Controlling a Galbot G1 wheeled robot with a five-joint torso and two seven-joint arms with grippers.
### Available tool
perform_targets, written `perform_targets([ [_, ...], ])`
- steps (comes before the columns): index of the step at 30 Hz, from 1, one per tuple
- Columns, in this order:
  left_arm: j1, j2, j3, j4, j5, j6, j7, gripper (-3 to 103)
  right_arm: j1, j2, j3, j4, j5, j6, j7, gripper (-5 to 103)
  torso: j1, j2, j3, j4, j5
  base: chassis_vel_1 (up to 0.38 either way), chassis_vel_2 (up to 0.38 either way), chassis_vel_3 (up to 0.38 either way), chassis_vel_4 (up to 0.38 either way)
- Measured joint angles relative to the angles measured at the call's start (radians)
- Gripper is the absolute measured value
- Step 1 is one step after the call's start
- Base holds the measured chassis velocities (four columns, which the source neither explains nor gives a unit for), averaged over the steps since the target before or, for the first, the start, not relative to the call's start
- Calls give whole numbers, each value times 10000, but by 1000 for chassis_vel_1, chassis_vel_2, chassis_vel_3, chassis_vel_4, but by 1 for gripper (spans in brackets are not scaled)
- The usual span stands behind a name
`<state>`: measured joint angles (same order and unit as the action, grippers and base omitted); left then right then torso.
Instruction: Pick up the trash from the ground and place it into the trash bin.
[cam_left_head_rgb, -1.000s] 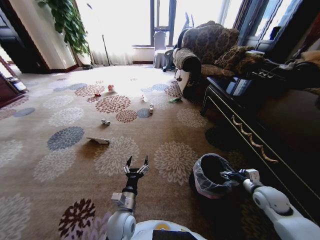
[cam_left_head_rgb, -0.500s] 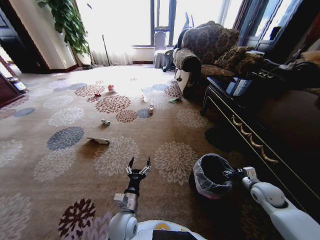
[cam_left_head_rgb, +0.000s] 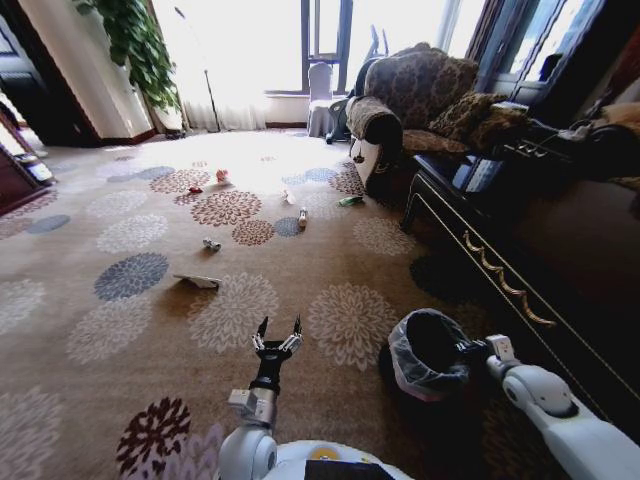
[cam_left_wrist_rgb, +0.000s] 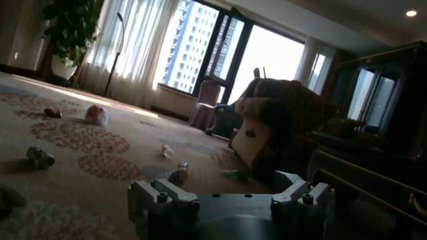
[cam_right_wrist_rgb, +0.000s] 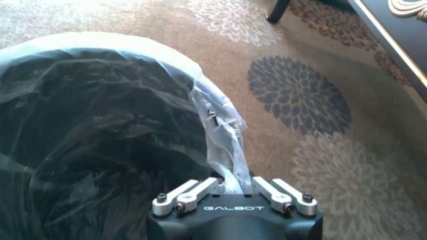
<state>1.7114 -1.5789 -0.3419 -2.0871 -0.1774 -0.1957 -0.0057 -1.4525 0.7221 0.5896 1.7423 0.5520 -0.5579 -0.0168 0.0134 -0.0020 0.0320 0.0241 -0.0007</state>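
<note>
The right gripper (cam_left_head_rgb: 468, 349) sits at the four o'clock corner of the head view, its fingers pinched tight on the rim of the trash bin (cam_left_head_rgb: 428, 352), and the right wrist view confirms it: the two pads meet on a fold of the crinkled bag (cam_right_wrist_rgb: 223, 150), the bin's dark lined mouth (cam_right_wrist_rgb: 87, 130) spread just beyond. The bin stands on the flowered carpet (cam_left_head_rgb: 340, 260) beside the dark cabinet (cam_left_head_rgb: 520, 250) at three o'clock.

Over at six o'clock, the left gripper (cam_left_head_rgb: 277, 332) is held low above the carpet, fingers spread wide, nothing between them, pointing toward twelve.

The trash lies scattered ahead. A flat white card (cam_left_head_rgb: 197, 281) at ten o'clock from the left gripper is the closest piece. Beyond it, a small can (cam_left_head_rgb: 211, 244), then a clear plastic bottle (cam_left_head_rgb: 302, 216) near the centre, and a green packet (cam_left_head_rgb: 349, 200) toward one o'clock by the armchair (cam_left_head_rgb: 410, 100). Farthest off at eleven o'clock, a crumpled white-and-red wrapper (cam_left_head_rgb: 221, 176) with a small red scrap (cam_left_head_rgb: 195, 189) near it. The left wrist view picks up the can (cam_left_wrist_rgb: 40, 157), the wrapper (cam_left_wrist_rgb: 96, 114) and the bottle (cam_left_wrist_rgb: 181, 167) lying on the rug.
</note>
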Motion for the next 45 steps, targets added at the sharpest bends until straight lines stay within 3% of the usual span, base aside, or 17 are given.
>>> perform_targets([
  [10, 0, 28, 49, 16, 17, -32, -7, 97, -239, 29, 201, 264, -5, 73, -1, 5, 0, -1, 3, 2, 15, 0, 0, 0, 0],
  [18, 9, 69, 56, -50, 22, -17, -10, 97, -549, 513, 711, 1119, 206, 712, -29, 0, 1, -3, 5, 0, 19, 0, 0, 0, 0],
  [20, 10, 70, 65, -58, 37, 0, -10, 97, -677, 767, 916, 1591, 182, 978, -10, 0, 1, -2, 4, -3, 0, 0, 0, 0, 0],
  [23, 24, 71, 105, -62, 96, 8, -10, 97, -775, 1106, 1014, 2098, 178, 1311, -20, 0, 1, -2, 4, 0, 13, 0, 0, 0, 0],
  [34, 96, 117, 98, -148, 184, 3, 44, 97, -918, 2603, 1102, 3446, 113, 2584, -17, 0, 1, -2, 3, 1, 6, 0, 0, 0, 0],
  [37, 80, 116, -51, -150, 290, -76, -62, 98, -940, 3345, 1016, 3739, -37, 3532, -15, 0, 1, -2, 3, 1, 6, 0, 0, 0, 0],
  [45, -100, 486, -917, -140, 76, 154, -389, 97, -1406, 4344, 1053, 4255, -629, 4627, -9, 0, 1, -2, 2, 0, 4, 0, 0, 0, 0],
])
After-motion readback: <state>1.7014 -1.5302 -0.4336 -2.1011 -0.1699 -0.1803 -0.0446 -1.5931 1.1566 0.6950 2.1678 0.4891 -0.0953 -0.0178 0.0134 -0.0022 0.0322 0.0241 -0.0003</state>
